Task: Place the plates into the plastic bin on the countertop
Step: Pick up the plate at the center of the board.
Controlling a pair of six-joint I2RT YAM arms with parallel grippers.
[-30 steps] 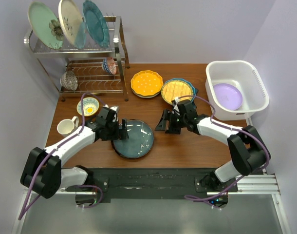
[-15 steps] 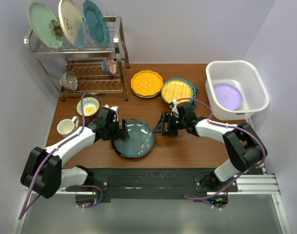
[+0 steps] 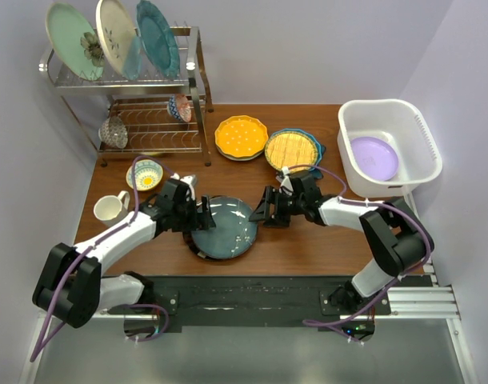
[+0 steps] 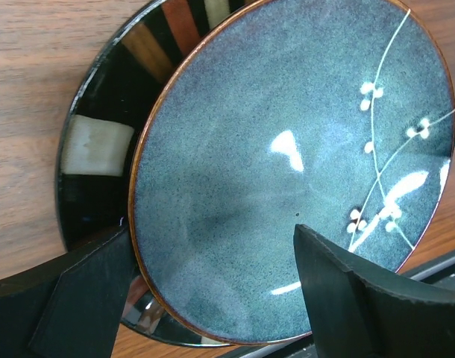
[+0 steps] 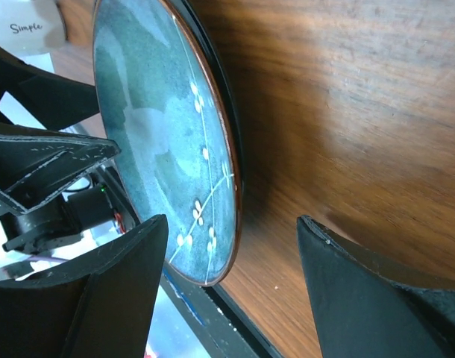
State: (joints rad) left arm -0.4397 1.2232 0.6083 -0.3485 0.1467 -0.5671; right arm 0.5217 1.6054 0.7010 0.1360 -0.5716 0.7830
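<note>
Right tool (image 3: 258, 214) shifted left to the grey plate's (image 3: 226, 228) right rim, jaws wide, left tool (image 3: 204, 218) wide at its left rim, plate on surface (image 3: 308, 248), 1 lilac plate (image 3: 374, 157) in plastic bin (image 3: 388, 109)

Grey-blue plate (image 3: 226, 226) flat on dark patterned plate (image 4: 101, 149), between left gripper (image 3: 202, 218) and right gripper (image 3: 260, 214). Yellow scalloped plate (image 3: 241, 137) and gridded plate (image 3: 292, 149) beyond right gripper. Lilac plate (image 3: 374, 157) in white bin (image 3: 382, 103).

Three large plates (image 3: 116, 32) stand upright on one wire rack (image 3: 160, 128). One lilac plate (image 3: 374, 158) lies in one white bin (image 3: 364, 112). The counter (image 3: 308, 240) carries two yellow plates (image 3: 241, 137), two stacked plates (image 3: 224, 228), one mug (image 3: 110, 208) and one small bowl (image 3: 145, 174).
</note>
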